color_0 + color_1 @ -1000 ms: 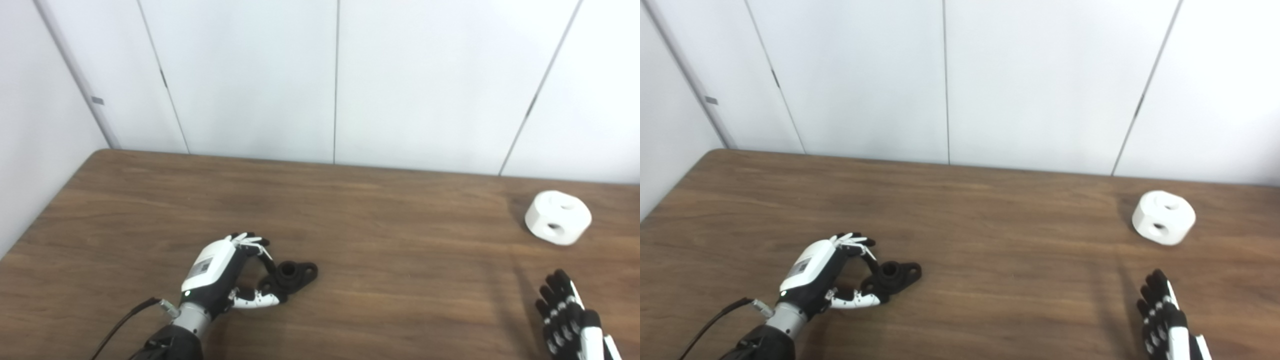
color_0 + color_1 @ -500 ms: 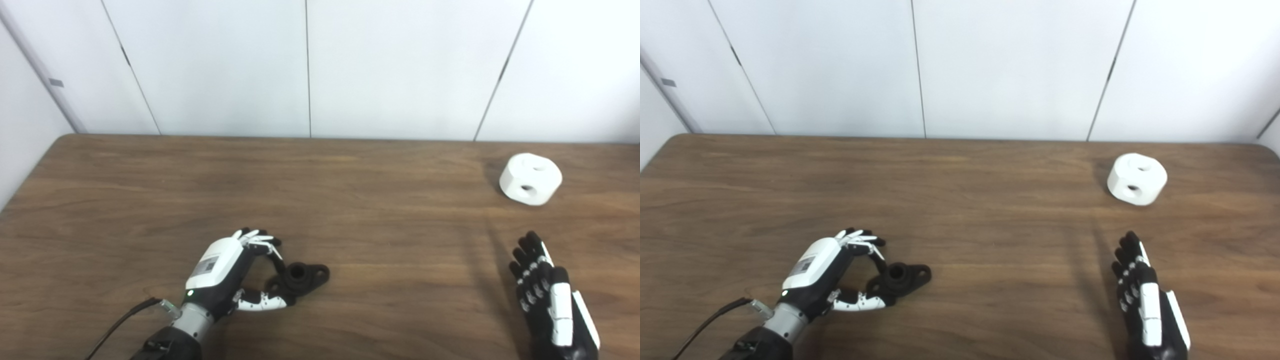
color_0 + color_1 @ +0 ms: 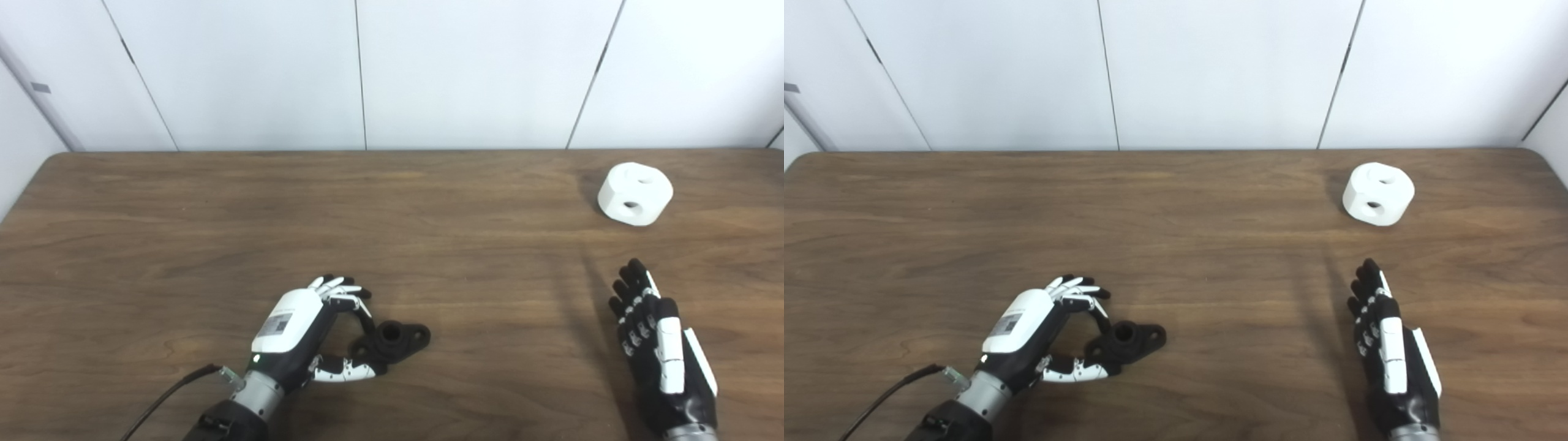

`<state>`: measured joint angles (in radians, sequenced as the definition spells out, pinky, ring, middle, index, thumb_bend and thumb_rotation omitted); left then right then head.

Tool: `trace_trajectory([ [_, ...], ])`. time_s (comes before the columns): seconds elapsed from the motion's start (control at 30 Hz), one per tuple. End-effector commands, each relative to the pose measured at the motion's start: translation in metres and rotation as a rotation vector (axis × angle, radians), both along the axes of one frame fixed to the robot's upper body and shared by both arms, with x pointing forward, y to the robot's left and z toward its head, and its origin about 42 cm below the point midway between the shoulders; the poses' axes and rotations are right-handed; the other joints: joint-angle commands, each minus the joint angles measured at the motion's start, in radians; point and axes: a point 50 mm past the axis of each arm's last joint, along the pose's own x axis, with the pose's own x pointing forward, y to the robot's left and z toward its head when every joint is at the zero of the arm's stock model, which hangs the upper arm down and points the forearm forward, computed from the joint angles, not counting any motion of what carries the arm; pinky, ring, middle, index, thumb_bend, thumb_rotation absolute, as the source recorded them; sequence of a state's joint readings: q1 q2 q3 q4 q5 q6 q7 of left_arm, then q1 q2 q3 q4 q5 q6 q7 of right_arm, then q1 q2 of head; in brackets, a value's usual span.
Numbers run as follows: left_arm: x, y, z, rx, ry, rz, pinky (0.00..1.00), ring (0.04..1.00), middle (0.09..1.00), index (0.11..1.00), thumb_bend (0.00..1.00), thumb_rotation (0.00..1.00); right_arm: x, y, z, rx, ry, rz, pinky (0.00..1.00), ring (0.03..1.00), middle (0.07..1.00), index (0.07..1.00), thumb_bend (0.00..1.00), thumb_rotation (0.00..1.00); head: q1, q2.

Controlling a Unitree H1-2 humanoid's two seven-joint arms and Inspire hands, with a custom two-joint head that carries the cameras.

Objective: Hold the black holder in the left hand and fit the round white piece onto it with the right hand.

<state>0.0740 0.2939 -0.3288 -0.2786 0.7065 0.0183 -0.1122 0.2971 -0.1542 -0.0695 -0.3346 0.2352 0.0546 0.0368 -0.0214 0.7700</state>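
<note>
The black holder (image 3: 395,340) lies flat on the wooden table (image 3: 184,233), near the front, left of the middle. My left hand (image 3: 300,334) is curled around the holder's left end, with the fingertips (image 3: 358,303) above it and the thumb against its near side. The holder rests on the table. The round white piece (image 3: 635,193), with holes in its top and side, sits at the far right of the table. My right hand (image 3: 1387,346) is open and flat with straight fingers and holds nothing. It is well short of the white piece.
A white panelled wall (image 3: 367,73) runs along the table's far edge. A black cable (image 3: 165,398) trails from my left wrist toward the front edge. The table's right corner (image 3: 1540,159) shows in the right eye view.
The whole picture has shifted and levelled, so the camera has moved. More of my right hand shows now. My left hand keeps the same hold at the holder's left end.
</note>
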Motion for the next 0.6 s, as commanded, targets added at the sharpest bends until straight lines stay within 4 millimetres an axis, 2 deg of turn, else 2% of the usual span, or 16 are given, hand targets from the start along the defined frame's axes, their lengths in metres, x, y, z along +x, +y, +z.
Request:
trace_trajectory([
  [0.0, -0.002, 0.0, -0.005, 0.016, -0.009, -0.011, 0.99, 0.913, 0.805, 0.486, 0.52, 0.05, -0.005, 0.006, -0.005, 0.015, 0.039, 0.014, 1.0, 1.0, 1.0, 1.0, 0.57, 0.99, 0.0, 0.0],
  [0.3, 0.0, 0.005, -0.018, 0.011, -0.011, 0.003, 0.99, 0.903, 0.802, 0.487, 0.52, 0.05, 0.001, 0.006, -0.006, 0.012, 0.031, 0.01, 1.0, 1.0, 1.0, 1.0, 0.58, 0.98, -0.028, -0.003],
  [0.57, 0.007, 0.009, -0.026, 0.004, -0.02, 0.005, 0.97, 0.903, 0.801, 0.487, 0.52, 0.05, 0.014, 0.003, 0.004, -0.078, 0.01, -0.029, 1.0, 1.0, 0.991, 1.0, 0.61, 0.97, -0.11, -0.025],
])
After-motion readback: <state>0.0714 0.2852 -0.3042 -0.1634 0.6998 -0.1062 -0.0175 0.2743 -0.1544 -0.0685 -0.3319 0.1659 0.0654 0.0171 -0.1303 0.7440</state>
